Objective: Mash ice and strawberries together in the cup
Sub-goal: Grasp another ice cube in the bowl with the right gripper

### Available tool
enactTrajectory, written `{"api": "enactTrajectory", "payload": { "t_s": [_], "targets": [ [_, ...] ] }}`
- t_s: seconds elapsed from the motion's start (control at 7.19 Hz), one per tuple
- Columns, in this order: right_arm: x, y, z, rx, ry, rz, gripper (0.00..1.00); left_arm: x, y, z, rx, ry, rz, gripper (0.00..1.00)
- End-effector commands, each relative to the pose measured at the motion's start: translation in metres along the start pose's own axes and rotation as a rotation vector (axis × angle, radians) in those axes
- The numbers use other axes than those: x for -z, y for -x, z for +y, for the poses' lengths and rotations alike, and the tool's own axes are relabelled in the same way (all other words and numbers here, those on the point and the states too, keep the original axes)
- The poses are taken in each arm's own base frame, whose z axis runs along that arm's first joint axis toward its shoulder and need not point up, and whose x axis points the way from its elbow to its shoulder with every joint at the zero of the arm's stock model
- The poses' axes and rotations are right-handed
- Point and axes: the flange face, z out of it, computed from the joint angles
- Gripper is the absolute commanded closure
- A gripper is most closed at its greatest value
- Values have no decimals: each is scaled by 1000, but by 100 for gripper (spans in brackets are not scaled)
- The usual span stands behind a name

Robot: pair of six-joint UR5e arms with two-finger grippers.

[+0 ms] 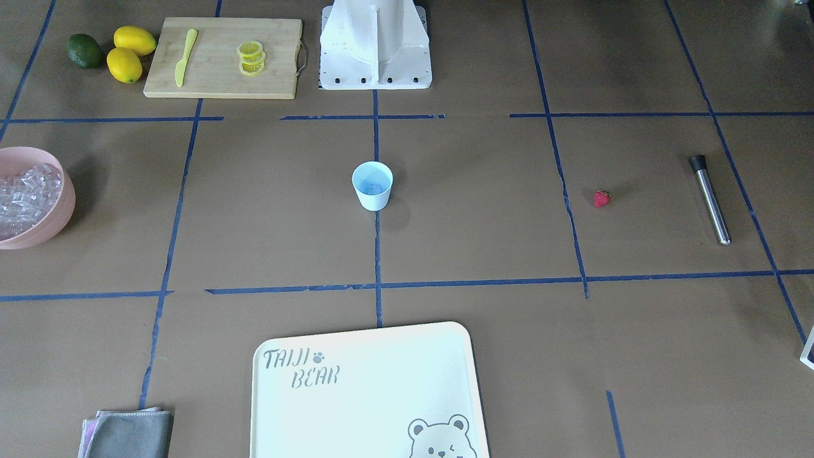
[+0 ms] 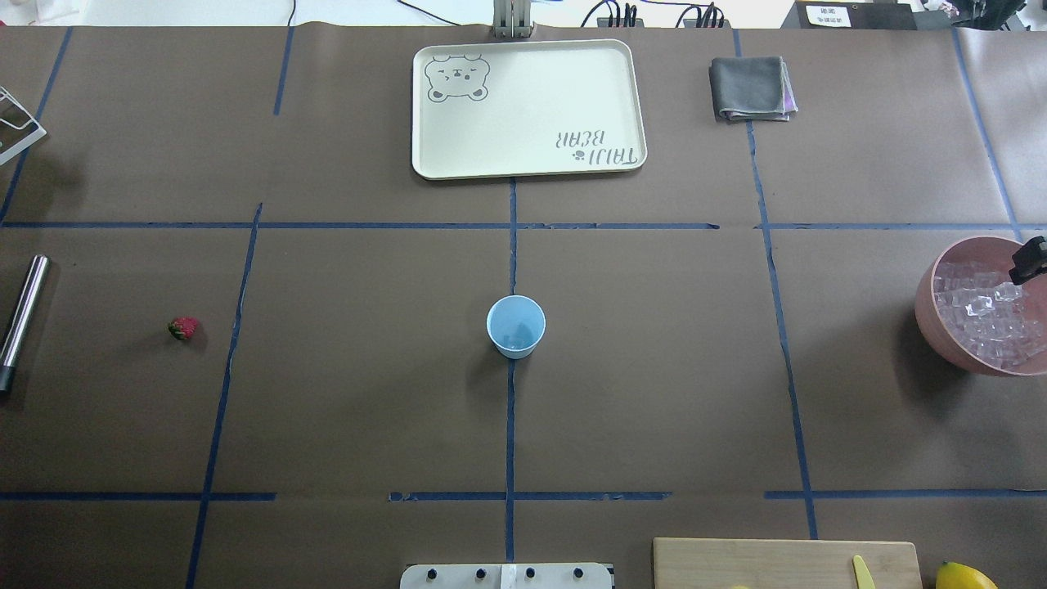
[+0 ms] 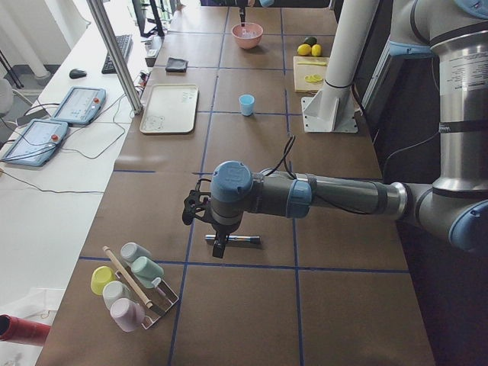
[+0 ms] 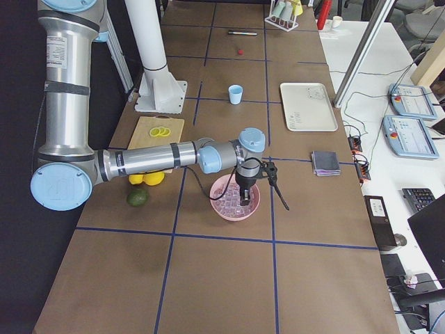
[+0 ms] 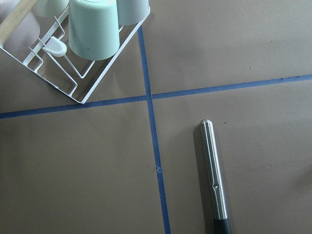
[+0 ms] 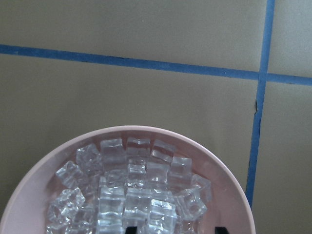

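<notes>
The pale blue cup (image 2: 515, 325) stands upright at the table's middle, and one ice cube (image 1: 372, 188) shows inside it. The strawberry (image 2: 183, 328) lies on the table on the robot's left side. More ice cubes (image 6: 131, 190) fill the pink bowl (image 2: 928, 315) on the robot's right. My right gripper (image 6: 175, 230) hangs just above the ice in the bowl, fingertips apart, with nothing between them. My left gripper (image 3: 219, 248) hovers over a steel muddler (image 5: 214, 180); I cannot tell if it is open or shut.
A cream tray (image 2: 630, 98) lies at the far side and a grey cloth (image 2: 748, 88) to its right. A cutting board (image 1: 280, 57) holds lemon slices and a yellow knife, with lemons (image 1: 130, 51) and an avocado beside it. A cup rack (image 5: 87, 73) stands near the muddler.
</notes>
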Motion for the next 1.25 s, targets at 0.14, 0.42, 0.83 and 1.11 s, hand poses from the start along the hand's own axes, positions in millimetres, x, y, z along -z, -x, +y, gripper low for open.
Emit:
{"api": "enactTrajectory", "payload": {
  "t_s": [0.14,0.42,0.83,1.11],
  "targets": [
    [-14,9,2,24,24,17,39,1,-1,0,-1,-1,0,0],
    [-16,7,2,23,26,22,42,2,-2,0,-3,-3,0,0],
    [-22,10,-2,28,36,24,44,3,-2,0,-4,-5,-1,0],
    [-28,13,-3,33,45,25,44,3,-2,0,-4,-5,-1,0]
  ]
}}
